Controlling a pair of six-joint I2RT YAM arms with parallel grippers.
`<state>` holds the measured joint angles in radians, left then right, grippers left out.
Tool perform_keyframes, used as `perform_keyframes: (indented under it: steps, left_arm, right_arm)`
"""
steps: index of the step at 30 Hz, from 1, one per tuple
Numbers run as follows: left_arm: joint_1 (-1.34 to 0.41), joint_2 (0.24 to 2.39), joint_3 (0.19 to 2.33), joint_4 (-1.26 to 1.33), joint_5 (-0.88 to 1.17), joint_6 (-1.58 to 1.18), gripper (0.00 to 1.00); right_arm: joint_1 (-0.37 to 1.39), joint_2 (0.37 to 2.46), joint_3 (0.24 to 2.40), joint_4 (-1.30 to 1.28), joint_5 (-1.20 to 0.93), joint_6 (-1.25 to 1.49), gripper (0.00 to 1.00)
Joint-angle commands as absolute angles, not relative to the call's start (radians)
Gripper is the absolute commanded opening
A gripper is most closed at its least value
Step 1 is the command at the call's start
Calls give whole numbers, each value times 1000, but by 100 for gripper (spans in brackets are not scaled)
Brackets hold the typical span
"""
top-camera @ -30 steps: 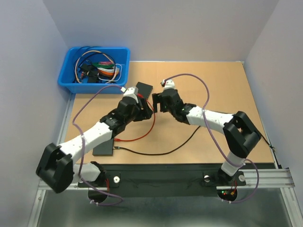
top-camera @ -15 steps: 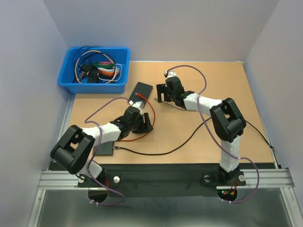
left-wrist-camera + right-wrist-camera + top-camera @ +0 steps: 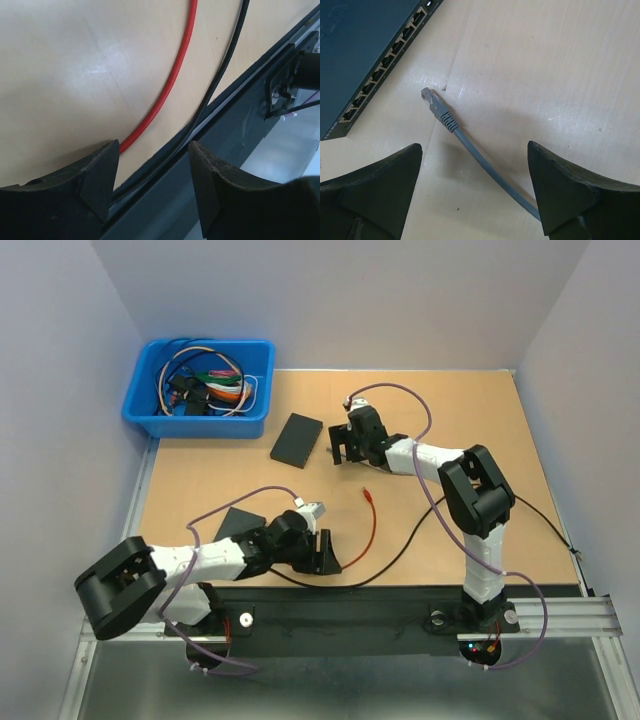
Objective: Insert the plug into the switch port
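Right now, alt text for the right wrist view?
A grey Ethernet plug lies loose on the table, tip just short of the port row on the network switch, not inserted. The open right gripper frames its cable.

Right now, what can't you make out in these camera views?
- Right wrist: network switch cut by top and left edges; port count unknown.
- Right wrist: grey Ethernet cable passes behind the right gripper; far end hidden.
- Left wrist: red cable exits the top edge; plug unseen there.
- Top: cables in blue bin too small to sort.
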<state>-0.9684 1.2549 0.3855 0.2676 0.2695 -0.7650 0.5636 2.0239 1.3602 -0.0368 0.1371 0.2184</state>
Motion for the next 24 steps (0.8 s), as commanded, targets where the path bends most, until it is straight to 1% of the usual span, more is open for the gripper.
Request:
perform_keyframes:
  steps: [1, 4, 8, 9, 12, 17, 20, 24]
  left_arm:
    - [-969, 1134, 382, 97, 227, -818, 69]
    - [-968, 1085, 420, 35, 178, -804, 69]
    - [-968, 1066, 498, -60, 95, -773, 70]
    - [-965, 1068, 517, -75, 43, -764, 72]
    - [-919, 1095, 593, -144, -61, -729, 74]
    - [-809, 1126, 692, -156, -75, -651, 74]
    - [-737, 1131, 732, -159, -69, -592, 74]
    - [-674, 1138, 799, -182, -72, -543, 74]
  right_arm:
    - [561, 1997, 1361, -31, 123, 195, 90]
    - [560, 2000, 1361, -40, 112, 190, 89]
    - [560, 1996, 1335, -38, 77, 169, 85]
    - [558, 1999, 1330, -38, 72, 158, 82]
    - [558, 2013, 1331, -41, 74, 124, 77]
    - [560, 2045, 1357, -43, 69, 98, 71]
    - [560, 2078, 1387, -44, 52, 91, 60]
    - [560, 2091, 1401, -41, 89, 86, 61]
